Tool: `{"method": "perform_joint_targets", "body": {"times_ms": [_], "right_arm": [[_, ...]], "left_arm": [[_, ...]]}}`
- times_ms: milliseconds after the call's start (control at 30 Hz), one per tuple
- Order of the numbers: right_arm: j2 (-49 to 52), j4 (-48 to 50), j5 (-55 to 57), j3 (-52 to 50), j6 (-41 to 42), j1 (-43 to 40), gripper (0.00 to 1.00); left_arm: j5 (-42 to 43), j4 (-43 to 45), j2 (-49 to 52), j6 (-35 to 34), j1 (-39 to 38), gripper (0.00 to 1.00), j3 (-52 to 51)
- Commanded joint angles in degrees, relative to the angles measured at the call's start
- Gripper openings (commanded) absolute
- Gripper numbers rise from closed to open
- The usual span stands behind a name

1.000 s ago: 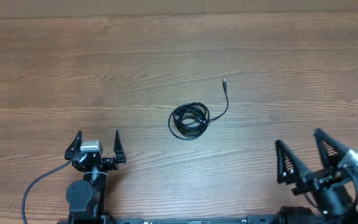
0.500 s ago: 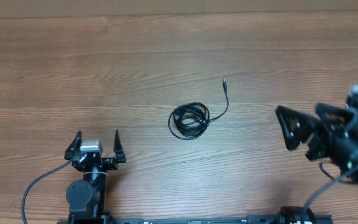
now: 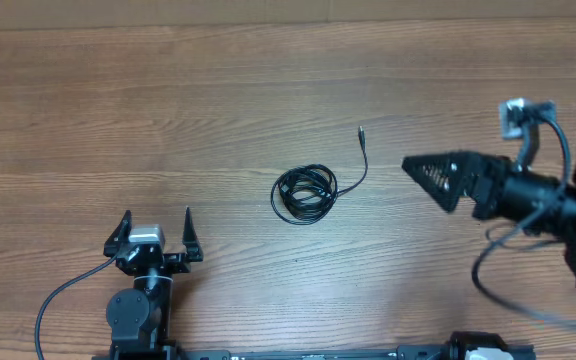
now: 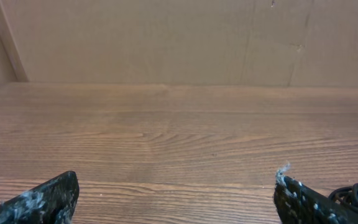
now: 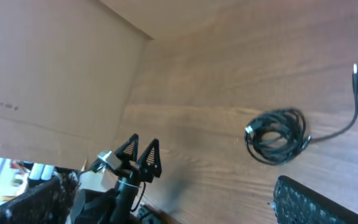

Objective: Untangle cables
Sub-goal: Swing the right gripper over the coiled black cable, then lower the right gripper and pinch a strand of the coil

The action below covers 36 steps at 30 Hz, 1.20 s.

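Cables [image 3: 305,193]: one black coiled bundle at centre of the overhead frame, flat on the table [image 3: 118,110]; loose end trailing up and right to a small plug [image 3: 361,130].
Left gripper [image 3: 157,218]: lower left of the overhead frame, fingers spread wide, nothing held, well apart from the bundle.
Right gripper [image 3: 415,168]: right side, pointing left toward the bundle, fingers spread wide, nothing held.
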Motion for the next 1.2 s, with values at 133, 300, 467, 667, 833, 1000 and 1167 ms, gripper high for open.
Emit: {"method": "perform_joint_targets", "body": {"times_ms": [133, 300, 467, 667, 833, 1000, 1167], "right_arm": [[11.19, 0.07, 2.93, 1.01, -0.02, 3.58, 1.00], [17.81, -1.25, 10.23, 1.01, 0.02, 10.12, 1.00], [24.70, -6.56, 20.02, 1.01, 0.24, 17.62, 1.00], [33.14, -5.42, 29.22, 1.01, 7.48, 26.40, 1.00], [38.58, 2.10, 32.06, 1.01, 18.93, 30.51, 0.99], [45.18, 10.54, 33.90, 1.01, 29.53, 33.59, 0.80], [48.11, 10.75, 39.95, 1.01, 34.95, 35.41, 0.77]], "left_arm": [[-0.50, 0.13, -0.61, 1.31, -0.11, 1.00, -0.24], [-0.50, 0.13, -0.61, 1.31, -0.11, 1.00, -0.24], [-0.50, 0.13, -0.61, 1.31, -0.11, 0.99, -0.24], [-0.50, 0.13, -0.61, 1.31, -0.11, 1.00, -0.24], [-0.50, 0.13, -0.61, 1.31, -0.11, 1.00, -0.24], [-0.50, 0.13, -0.61, 1.31, -0.11, 0.99, -0.24], [-0.50, 0.13, -0.61, 1.31, -0.11, 1.00, -0.24]]}}
